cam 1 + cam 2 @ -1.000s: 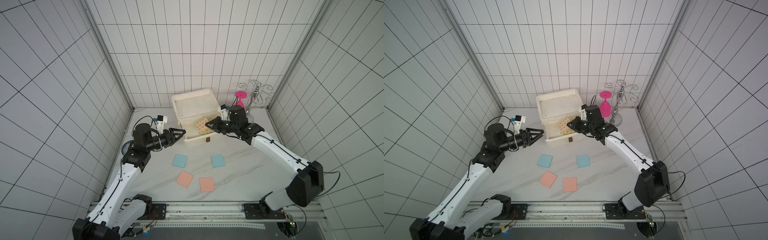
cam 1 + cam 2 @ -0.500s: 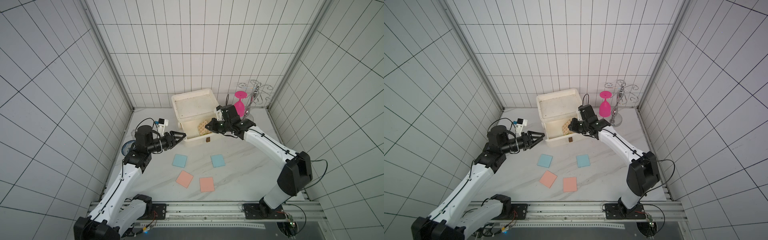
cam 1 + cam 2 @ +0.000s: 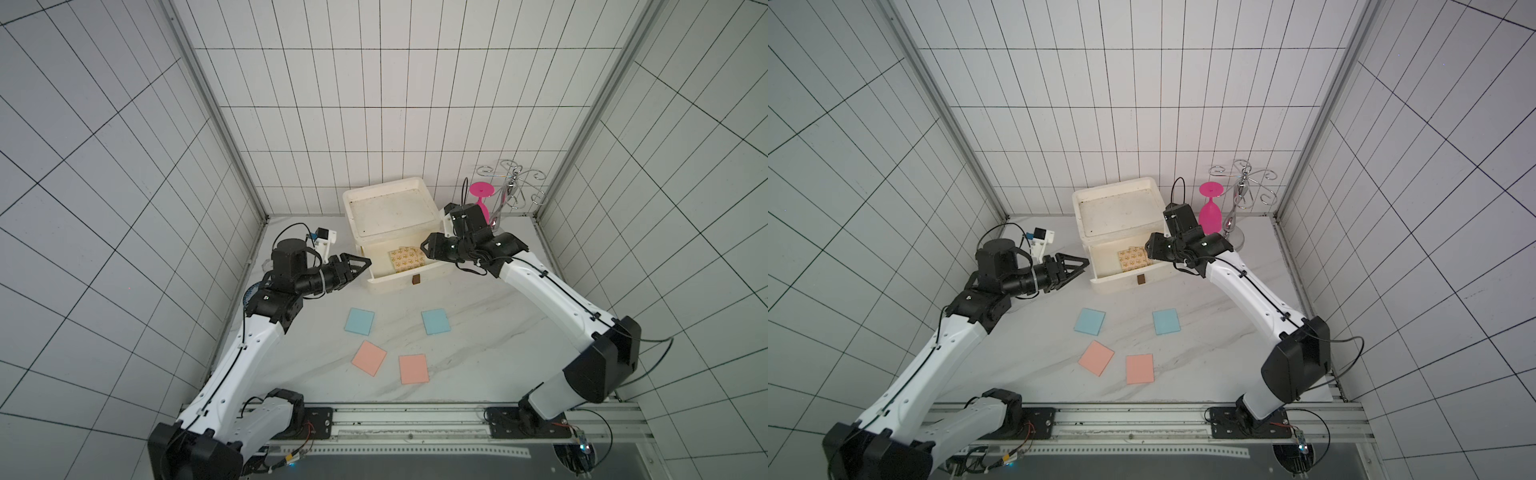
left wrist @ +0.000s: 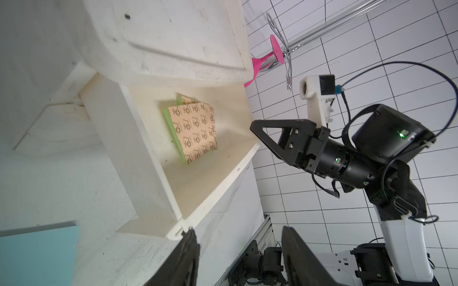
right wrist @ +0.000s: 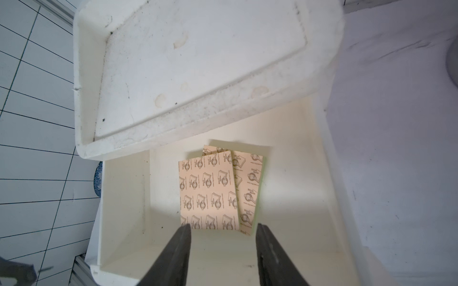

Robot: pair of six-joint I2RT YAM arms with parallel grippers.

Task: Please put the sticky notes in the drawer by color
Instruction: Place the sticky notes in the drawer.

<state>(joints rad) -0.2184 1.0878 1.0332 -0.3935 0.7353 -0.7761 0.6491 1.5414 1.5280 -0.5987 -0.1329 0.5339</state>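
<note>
Tan patterned pads [image 5: 208, 193] lie overlapping, a little askew, on the floor of the open drawer [image 3: 390, 282], and the right gripper [image 5: 223, 225] hovers over their near edge, jaws partly apart with nothing between them. The drop looks done, so it should lift straight up and back, clear of the drawer's front wall, without brushing the top pad. The left gripper [image 3: 362, 266], half open and empty beside the drawer, could then push it shut; two blue pads [image 3: 360, 321] and two pink pads [image 3: 369, 358] wait on the table [image 3: 478, 353].
</note>
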